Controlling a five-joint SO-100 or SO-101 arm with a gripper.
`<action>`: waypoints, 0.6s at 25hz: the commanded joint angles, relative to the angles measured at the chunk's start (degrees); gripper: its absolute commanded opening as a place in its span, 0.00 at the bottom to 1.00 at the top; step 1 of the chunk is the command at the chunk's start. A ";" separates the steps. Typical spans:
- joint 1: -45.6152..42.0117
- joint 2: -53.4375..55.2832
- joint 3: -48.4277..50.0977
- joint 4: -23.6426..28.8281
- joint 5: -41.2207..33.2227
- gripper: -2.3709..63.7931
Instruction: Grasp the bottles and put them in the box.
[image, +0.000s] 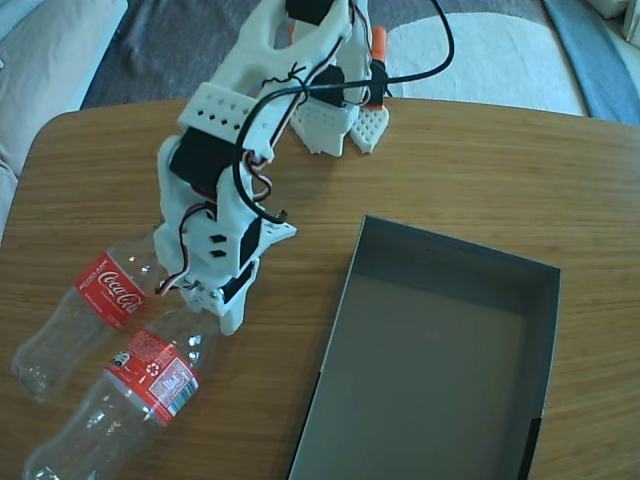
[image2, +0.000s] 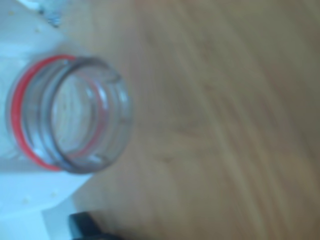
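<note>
STEP: grasp | gripper (image: 225, 305): at neck of nearer bottle (image: 120, 400), jaw closed on it | neck fills wrist view, cap-less mouth toward camera | second bottle (image: 85, 315): just beside | box (image: 350, 275): well apart, empty

Two bottles (image: 112, 290) (image: 150, 375), one box (image: 440, 350), one arm (image: 240, 170).

upper bottle (image: 85, 305): red label w/ white "Coca-Cola" script;
lower bottle (image: 125, 395): red label, small white print, illegible;
wrist view: no legible txt
</note>
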 joint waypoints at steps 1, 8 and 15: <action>-0.35 6.50 -3.78 1.85 -0.09 0.03; -0.44 14.41 -3.87 5.27 5.62 0.03; -5.01 18.54 -9.67 12.48 14.77 0.03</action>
